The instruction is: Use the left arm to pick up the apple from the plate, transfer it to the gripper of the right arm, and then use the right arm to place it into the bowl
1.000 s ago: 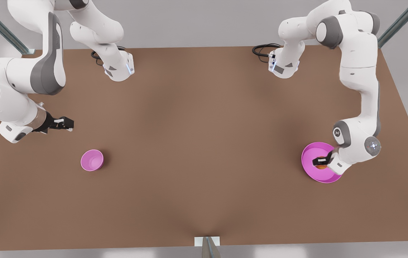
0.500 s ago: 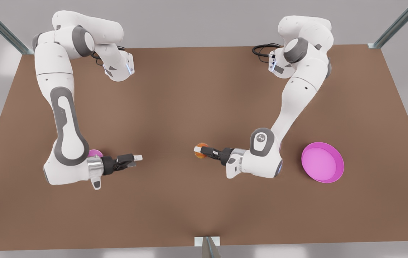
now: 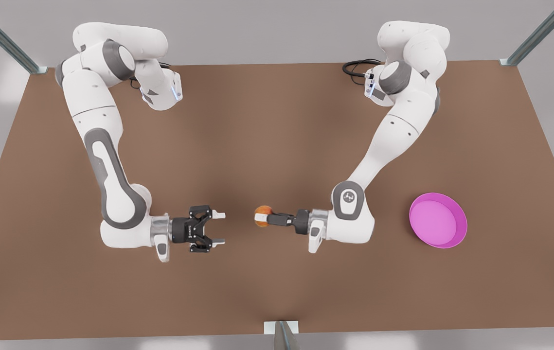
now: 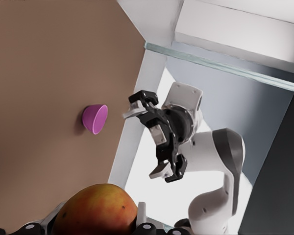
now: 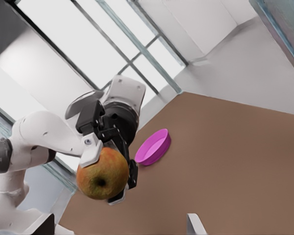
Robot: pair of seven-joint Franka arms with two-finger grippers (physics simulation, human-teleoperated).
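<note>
**Apple held out toward the waiting claw, a gap left to cross**

Taking the apple (image 3: 262, 216) as the landmark: it is clamped in the left tool (image 3: 268, 218), the slim two-finger one, which reaches in from the front view's right with its fingers running level along the line between the two arms. In the left wrist view the fruit (image 4: 95, 209) sits right at the fingertips, held above the tabletop (image 3: 277, 146).

Just across from the apple, on the front view's left, the right tool (image 3: 218, 227) faces it with its claw spread wide and nothing in it. The two tools point at one another nearly head-on, apart but near, the claw's centre lying a little nearer the camera side than the apple. In my judgement the handover turns on closing that gap along this shared axis.

Farther from the apple, behind the left arm, the plate (image 3: 454, 238) sits bare. In the left wrist view the bowl (image 4: 95, 119) stands on the tabletop beyond the right tool (image 4: 146, 141).
</note>
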